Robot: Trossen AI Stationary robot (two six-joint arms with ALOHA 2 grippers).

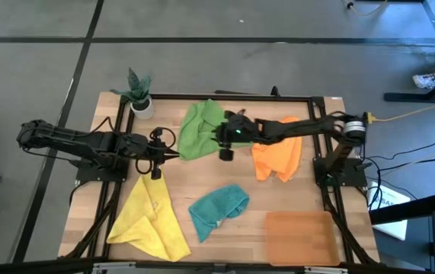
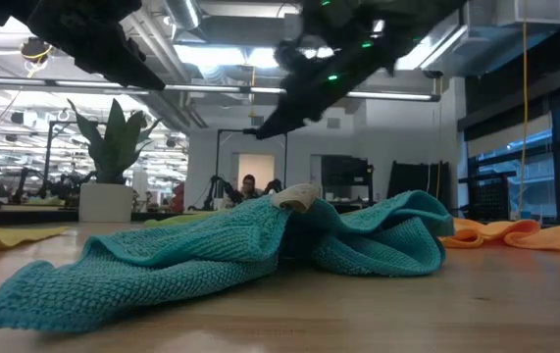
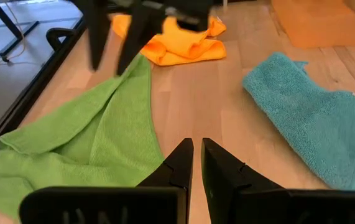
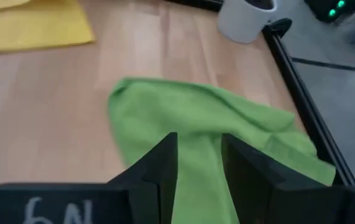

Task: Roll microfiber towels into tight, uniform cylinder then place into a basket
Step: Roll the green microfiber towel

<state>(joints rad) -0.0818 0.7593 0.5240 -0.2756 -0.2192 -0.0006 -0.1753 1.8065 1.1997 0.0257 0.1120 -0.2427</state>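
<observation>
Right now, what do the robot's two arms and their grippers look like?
Both arms are dark, nearly black, jointed links. The left gripper ends in two flat, tapering black fingers on a dark crossbar. The right gripper has the same black fingers, and its crossbar bears pale handwritten marks. A green light glows on the right arm, and a yellow cable is visible beyond it.

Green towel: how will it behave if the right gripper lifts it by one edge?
The green towel lies creased and bunched, so it will likely drape limp. Its thin weave suggests little weight. The right gripper, open above it, would probably drag trailing cloth.

Wooden table (image 1: 202, 186): four towels (image 1: 221, 209), basket (image 1: 302, 237), plant pot (image 1: 142, 105).
</observation>
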